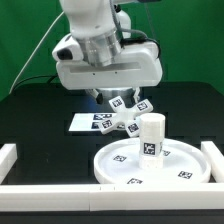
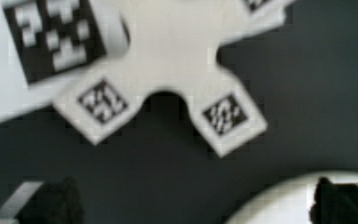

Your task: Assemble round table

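Observation:
The white cross-shaped base (image 1: 126, 114) lies on the dark table beside the marker board, its tagged arms spread out. In the wrist view the base (image 2: 158, 70) fills the middle, below the camera. My gripper (image 1: 120, 100) hangs just above it, open and empty. Its two dark fingertips (image 2: 51, 200) stand wide apart in the wrist view, with only dark table and a bit of the disc's rim between them. The round disc (image 1: 120, 165) lies in front, with the short cylindrical leg (image 1: 152, 135) standing upright on its hub. A piece of the disc's rim (image 2: 291, 205) shows in the wrist view.
The marker board (image 1: 85, 122) lies on the table behind the base, at the exterior view's left; its tags (image 2: 60, 35) show in the wrist view. White border rails run along the left (image 1: 8, 155), front (image 1: 100, 207) and right (image 1: 216, 150). A green backdrop stands behind.

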Robot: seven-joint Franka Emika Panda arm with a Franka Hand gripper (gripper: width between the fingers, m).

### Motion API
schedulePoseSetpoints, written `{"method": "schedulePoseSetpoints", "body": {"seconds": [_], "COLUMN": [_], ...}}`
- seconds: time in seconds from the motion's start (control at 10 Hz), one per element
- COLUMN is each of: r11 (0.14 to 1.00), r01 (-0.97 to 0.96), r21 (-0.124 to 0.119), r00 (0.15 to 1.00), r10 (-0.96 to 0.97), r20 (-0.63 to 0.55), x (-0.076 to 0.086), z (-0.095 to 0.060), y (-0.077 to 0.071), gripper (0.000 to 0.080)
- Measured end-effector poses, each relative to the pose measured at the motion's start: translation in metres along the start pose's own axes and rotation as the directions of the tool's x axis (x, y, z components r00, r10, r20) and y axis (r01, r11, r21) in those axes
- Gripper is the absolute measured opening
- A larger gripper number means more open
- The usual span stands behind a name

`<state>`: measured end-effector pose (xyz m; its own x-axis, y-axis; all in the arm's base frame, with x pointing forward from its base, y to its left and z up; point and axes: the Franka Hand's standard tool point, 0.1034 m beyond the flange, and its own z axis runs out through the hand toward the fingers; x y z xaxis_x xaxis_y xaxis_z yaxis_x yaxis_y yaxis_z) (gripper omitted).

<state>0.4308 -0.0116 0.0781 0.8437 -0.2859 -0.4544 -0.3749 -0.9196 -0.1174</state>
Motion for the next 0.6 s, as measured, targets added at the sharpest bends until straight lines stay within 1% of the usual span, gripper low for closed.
{"method": "schedulePoseSetpoints", "body": {"seconds": [0.1, 0.3, 0.4, 0.5, 0.6], "r11": [1.000, 1.000, 1.000, 0.997, 0.996], "r01": [-0.005, -0.005, -0.022, -0.074, -0.091], "r21": [-0.010, -0.010, -0.009, -0.009, -0.002], "r00": [1.000, 1.000, 1.000, 0.996, 0.993], "r10": [0.005, 0.005, 0.022, 0.074, 0.091], "r20": [0.002, 0.005, 0.011, 0.041, 0.073], "x": [0.006, 0.005, 0.004, -0.005, -0.012], "z": [0.001, 0.002, 0.005, 0.017, 0.023], "y": [-0.001, -0.001, 0.001, 0.006, 0.010], "gripper": [0.0649, 0.0649, 0.0649, 0.0649, 0.0649]}}
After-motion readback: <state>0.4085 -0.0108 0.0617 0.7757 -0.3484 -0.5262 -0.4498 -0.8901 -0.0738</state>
